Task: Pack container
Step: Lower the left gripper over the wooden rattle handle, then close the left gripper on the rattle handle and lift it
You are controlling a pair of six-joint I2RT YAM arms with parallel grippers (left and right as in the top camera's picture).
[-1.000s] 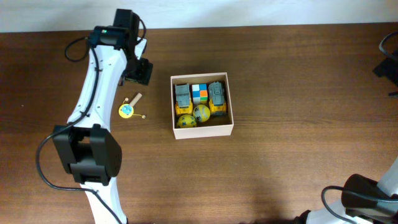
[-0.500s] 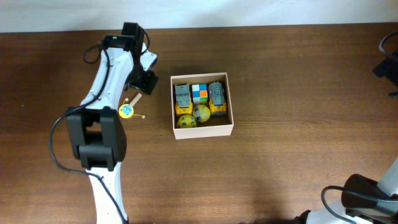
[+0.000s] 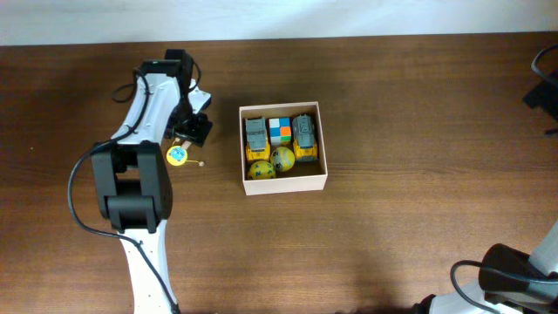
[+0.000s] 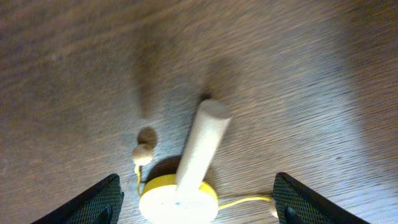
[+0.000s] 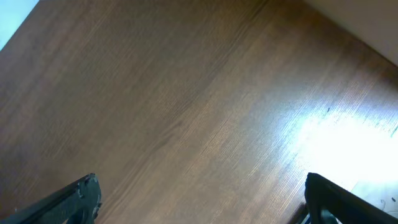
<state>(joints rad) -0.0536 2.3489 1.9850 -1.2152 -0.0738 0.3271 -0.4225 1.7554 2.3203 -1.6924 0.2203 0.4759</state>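
The container [image 3: 284, 182], a shallow square box with pale walls, sits mid-table and holds two grey-and-yellow toy trucks, a colour cube and two yellow balls. A small yellow toy drum with a pale wooden handle and beaded strings [image 3: 178, 154] lies on the table left of the box. It also shows in the left wrist view [image 4: 180, 199], between the fingers. My left gripper [image 3: 190, 131] is open just above it, its fingers [image 4: 198, 208] straddling the drum without touching. My right gripper [image 5: 202, 202] is open and empty over bare wood.
The brown wooden table [image 3: 392, 218] runs to a pale wall at the far edge. The left arm's base [image 3: 131, 209] stands at the front left. Dark parts of the right arm [image 3: 514, 270] show at the front right corner and right edge.
My left gripper has moved toward the near side and down, from beyond the drum toy to right over it. The box and its contents have not moved.
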